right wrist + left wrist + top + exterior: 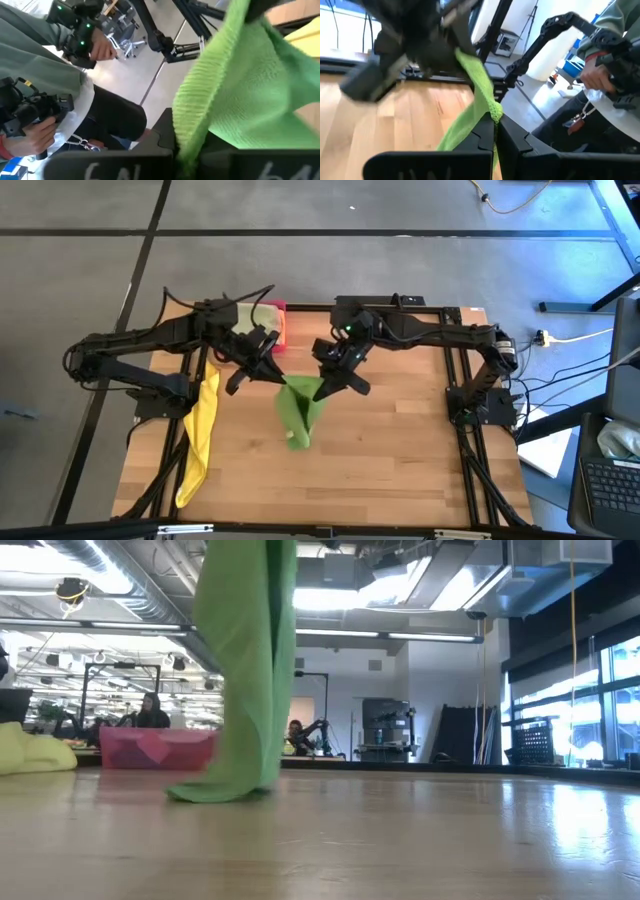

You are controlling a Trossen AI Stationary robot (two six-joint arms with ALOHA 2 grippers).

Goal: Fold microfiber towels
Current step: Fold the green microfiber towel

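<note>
Both my claws are up over the middle of the wooden desk (pixel 400 450), each pinching a top corner of the bright green microfiber towel (pixel 300 408). Left claw (pixel 262 365) is clenched on the cloth; its wrist view shows the green edge squeezed between the dark fingers (pixel 485 132). Right claw (pixel 330 380) is clenched on the other corner, green weave bunched right at its fingers (pixel 162 132). The towel hangs between them as a narrow drape, and the low view shows its bottom edge touching the desk and curling a little there. A long yellow microfiber towel (pixel 200 430) lies along the desk's left edge, well apart from the green one, by the left arm's base. The pink-red rectangular tray (pixel 272 320) sits at the far edge of the desk behind the left arm, with a pale cloth (pixel 245 315) in it. Beyond the desk, both wrist views show a person in a grey-green sleeve (pixel 35 50) holding black handles.
</note>
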